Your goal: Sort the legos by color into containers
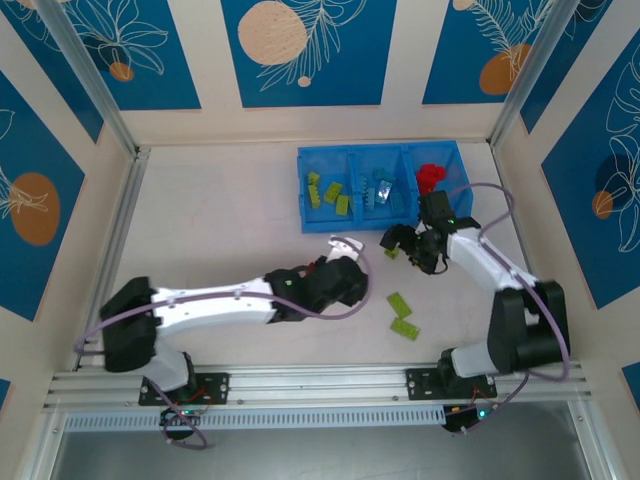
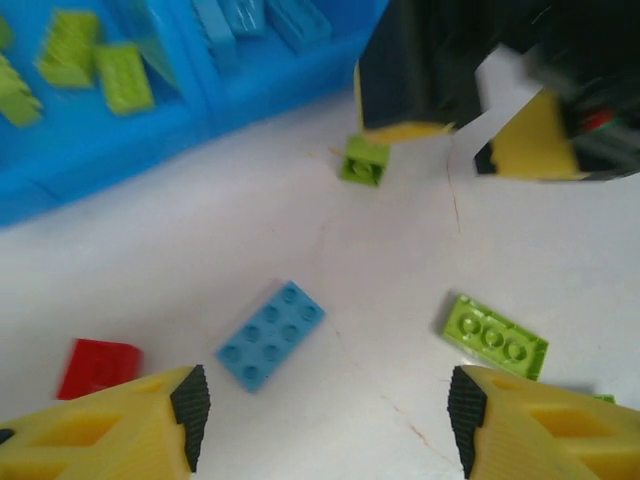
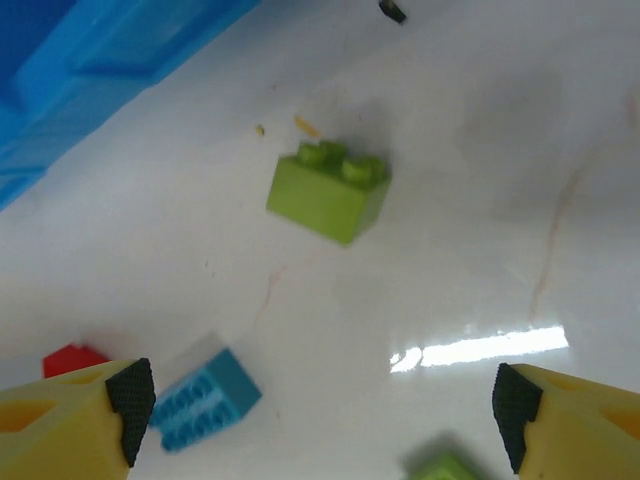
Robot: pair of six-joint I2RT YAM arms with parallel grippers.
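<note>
White tabletop point(image 1: 220, 230), walls with blue panels point(image 1: 300, 50) showing leaf outlines and orange discs. The blue tray point(image 1: 345, 223) sits at the far side, right of centre. We see green bricks point(image 1: 328, 192) in its left compartment, light blue bricks point(image 1: 380, 188) in the middle and red bricks point(image 1: 432, 177) in the right.

More pieces lie loose on the table in front of the tray: a small green brick point(image 2: 363, 160), a blue brick point(image 2: 272, 335), a red brick point(image 2: 98, 368), and the loose green bricks point(image 1: 405, 327) nearer the bases.

The left gripper point(image 2: 328, 420) has its jaws parted with nothing between them. It hangs well above the table, with the blue brick just ahead. The right gripper point(image 3: 320, 420) is spread wide and also empty, with the small green brick ahead of it.

Risks, as we judge them:
- **Collision:** both grippers work the same small patch near the tray front and could hit each other.
- **Bad pinch:** the blue brick lies diagonal to the left jaws, so a pinch on its corners could spin it or pop it out.
- **Stray contact:** the red brick is near the left finger and could get nudged.
- **Wrong bin:** the dividers are thin, so a sloppy drop could land in the wrong colour.

We find no readable writing, brand or label, and the brick studs are too blurred to show any.
</note>
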